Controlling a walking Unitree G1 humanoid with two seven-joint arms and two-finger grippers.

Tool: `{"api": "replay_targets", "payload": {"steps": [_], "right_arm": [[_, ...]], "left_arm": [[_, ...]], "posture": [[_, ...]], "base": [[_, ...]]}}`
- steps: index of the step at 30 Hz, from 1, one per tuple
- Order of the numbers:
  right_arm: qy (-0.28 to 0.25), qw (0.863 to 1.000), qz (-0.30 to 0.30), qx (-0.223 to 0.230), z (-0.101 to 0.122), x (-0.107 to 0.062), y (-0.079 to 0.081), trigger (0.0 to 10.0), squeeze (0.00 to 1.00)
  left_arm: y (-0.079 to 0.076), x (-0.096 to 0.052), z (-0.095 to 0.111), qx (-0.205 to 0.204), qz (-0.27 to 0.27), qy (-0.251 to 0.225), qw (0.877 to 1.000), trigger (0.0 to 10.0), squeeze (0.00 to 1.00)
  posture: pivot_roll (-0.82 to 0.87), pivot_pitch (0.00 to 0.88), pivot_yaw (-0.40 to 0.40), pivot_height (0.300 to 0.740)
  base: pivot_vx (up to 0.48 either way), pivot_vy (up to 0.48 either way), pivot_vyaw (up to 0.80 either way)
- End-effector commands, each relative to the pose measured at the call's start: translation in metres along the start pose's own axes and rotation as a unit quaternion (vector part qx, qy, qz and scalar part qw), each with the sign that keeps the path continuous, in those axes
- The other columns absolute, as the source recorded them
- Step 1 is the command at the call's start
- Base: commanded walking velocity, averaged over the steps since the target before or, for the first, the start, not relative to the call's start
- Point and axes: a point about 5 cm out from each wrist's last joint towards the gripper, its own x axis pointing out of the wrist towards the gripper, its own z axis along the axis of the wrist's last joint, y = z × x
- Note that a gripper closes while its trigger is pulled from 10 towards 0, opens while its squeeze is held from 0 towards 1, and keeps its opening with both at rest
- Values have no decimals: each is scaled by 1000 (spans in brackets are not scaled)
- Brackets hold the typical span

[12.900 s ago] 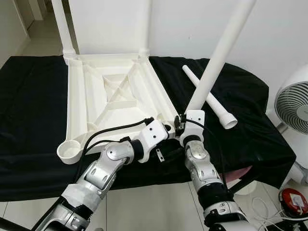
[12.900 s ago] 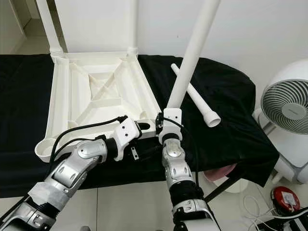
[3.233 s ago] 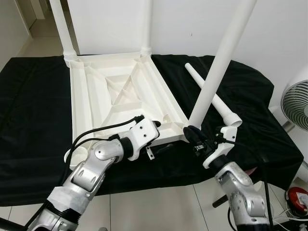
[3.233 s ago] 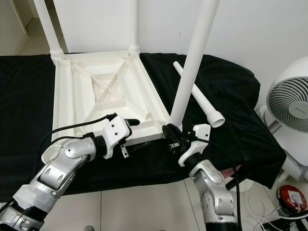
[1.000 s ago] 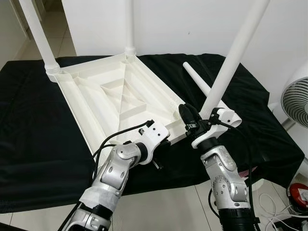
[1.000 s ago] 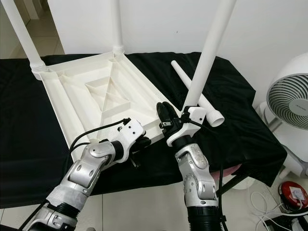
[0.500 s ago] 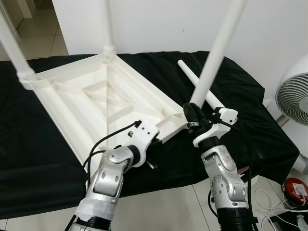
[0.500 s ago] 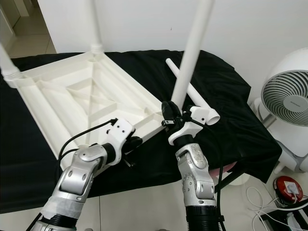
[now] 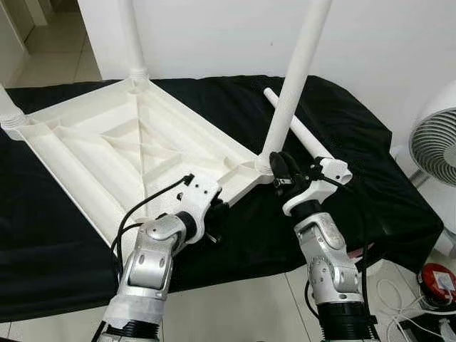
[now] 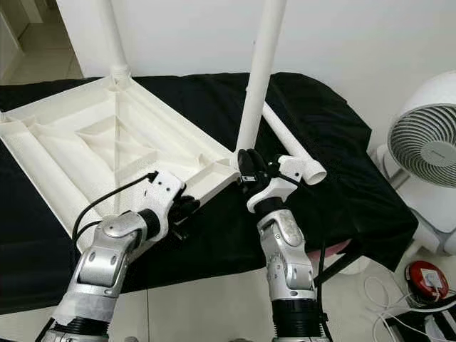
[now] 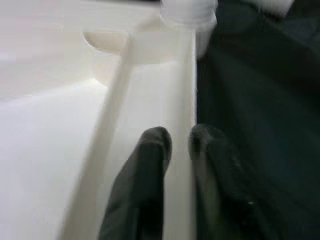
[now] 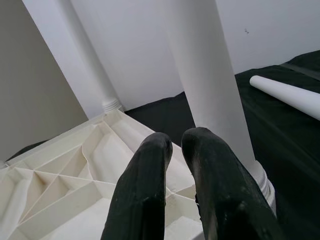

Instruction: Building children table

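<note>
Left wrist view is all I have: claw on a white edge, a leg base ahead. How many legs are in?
Observer: Three legs stand upright in the tabletop; the nearest leg is the one ahead of your left claw.
Operator: Where's the fourth?
Observer: A loose leg lies on the black cloth, just beyond that nearest leg.
Operator: And the right claw?
Observer: The right claw sits at the nearest leg's base, fingers together beside it, not around it.
</note>
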Motion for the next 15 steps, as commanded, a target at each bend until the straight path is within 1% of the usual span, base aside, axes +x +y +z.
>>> {"api": "replay_targets", "payload": {"steps": [1,4,6,7,8,9,10,11,13,15], "right_arm": [[4,1000,-5,-6,-3,-2,0,10000,0],[4,1000,-6,-7,-3,-2,-1,10000,0],[5,1000,-8,-9,-4,-3,-2,10000,0],[6,1000,-8,-9,-5,-3,-2,10000,0],[6,1000,-8,-9,-5,-3,-2,10000,0],[6,1000,-8,-10,-5,-3,-2,10000,0],[7,1000,-7,-10,-6,-3,-1,10000,0],[7,1000,-7,-10,-6,-3,-1,10000,0],[6,1000,-6,-11,-6,-3,-1,10000,0],[6,1000,-6,-11,-6,-3,-1,10000,0]], "left_arm": [[-5,3,9,-31,125,-42,991,10000,1000],[-7,4,12,-23,117,-49,992,10000,1000],[-6,4,23,-11,100,-71,992,10000,1000],[-6,2,31,-2,81,-88,993,10000,945],[-6,2,31,-2,81,-88,993,10000,945],[-5,0,36,5,67,-98,993,10000,945],[-4,-2,38,22,58,-100,993,10000,0],[-4,-2,38,22,58,-100,993,10000,0],[5,-6,38,52,58,-88,993,10000,0],[5,-6,38,52,58,-88,993,10000,0]], "posture": [[-47,10,-28,740],[-47,10,-28,740],[-48,7,-23,740],[-48,6,-22,740],[-48,6,-22,740],[-48,6,-22,740],[-48,5,-21,740],[-48,5,-21,740],[-48,5,-18,740],[-48,5,-18,740]], "base": [[0,0,0],[0,0,0],[0,0,0],[0,0,0],[0,0,0],[0,0,0],[0,0,0],[0,0,0],[0,0,0],[0,0,0]]}}
